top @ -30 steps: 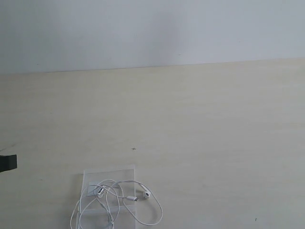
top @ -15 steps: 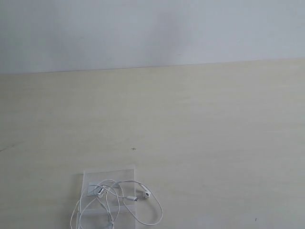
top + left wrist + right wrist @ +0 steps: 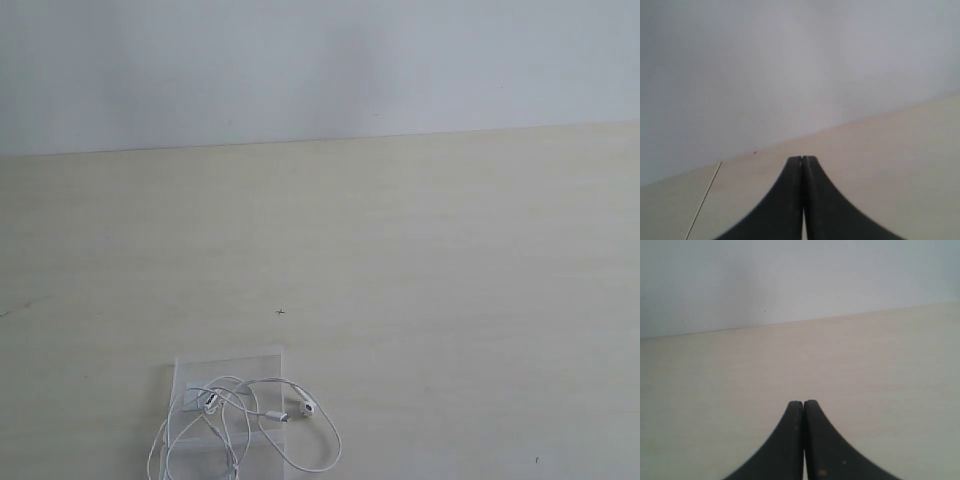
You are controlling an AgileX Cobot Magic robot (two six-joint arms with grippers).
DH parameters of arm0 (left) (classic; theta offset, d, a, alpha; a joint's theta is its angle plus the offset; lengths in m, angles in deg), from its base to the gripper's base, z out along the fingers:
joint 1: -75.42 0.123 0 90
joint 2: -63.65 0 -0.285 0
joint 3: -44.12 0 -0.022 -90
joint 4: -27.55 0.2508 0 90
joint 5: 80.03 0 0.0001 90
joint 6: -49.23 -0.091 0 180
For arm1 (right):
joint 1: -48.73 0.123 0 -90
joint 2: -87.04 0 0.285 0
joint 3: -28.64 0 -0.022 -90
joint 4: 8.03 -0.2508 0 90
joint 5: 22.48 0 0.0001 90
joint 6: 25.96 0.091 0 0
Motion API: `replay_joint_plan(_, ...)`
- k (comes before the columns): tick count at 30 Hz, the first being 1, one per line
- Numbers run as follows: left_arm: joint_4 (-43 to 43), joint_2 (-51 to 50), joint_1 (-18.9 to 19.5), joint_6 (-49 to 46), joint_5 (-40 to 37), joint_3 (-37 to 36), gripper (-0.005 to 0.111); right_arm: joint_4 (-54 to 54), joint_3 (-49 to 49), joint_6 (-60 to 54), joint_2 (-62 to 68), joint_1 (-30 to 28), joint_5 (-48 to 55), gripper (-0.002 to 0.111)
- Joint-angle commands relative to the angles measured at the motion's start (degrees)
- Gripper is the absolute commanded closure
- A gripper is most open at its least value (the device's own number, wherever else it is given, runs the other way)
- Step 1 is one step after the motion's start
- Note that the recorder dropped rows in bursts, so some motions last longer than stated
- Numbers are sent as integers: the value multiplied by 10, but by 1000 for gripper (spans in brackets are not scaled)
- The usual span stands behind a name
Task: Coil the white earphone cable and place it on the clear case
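The pale wooden table (image 3: 450, 260) fills most of the exterior view, with a plain grey-white wall (image 3: 300, 60) behind it. The clear case (image 3: 228, 358) lies flat near the view's lower edge, and everything else on the table is on or around it. The white earphone cable (image 3: 245, 425) rests on top of the case in loose, overlapping loops. 1 earbud (image 3: 307, 407) and a wide loop spill past the case's right side onto the table.

Neither arm appears in the exterior view. Each wrist view shows only table and wall, so both arms are away from the case. The left gripper (image 3: 803, 162) has its jaws pressed together on nothing, and so does the right gripper (image 3: 803, 405).

The placing looks essentially done, though the coil is slack. To tidy it, 1 gripper should probably pinch the overhanging loop and fold it onto the lid. The other should steady the case, which is light and would likely slide.
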Motion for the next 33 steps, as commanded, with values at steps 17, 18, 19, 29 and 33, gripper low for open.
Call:
replay_joint_plan(17,-355,2,6,-141,196,-181,107,3,3,-3,-3,1,-3,108)
replay_joint_plan(18,-357,2,10,-141,196,-188,107,3,3,-3,-3,1,-3,108)
replay_joint_plan(19,-357,2,14,-141,196,-189,107,3,3,-3,-3,1,-3,108)
replay_joint_plan(29,-357,2,82,-158,160,-189,107,3,3,-3,-3,1,-3,108)
replay_joint_plan(33,-362,2,97,-158,127,-189,107,3,3,-3,-3,1,-3,108)
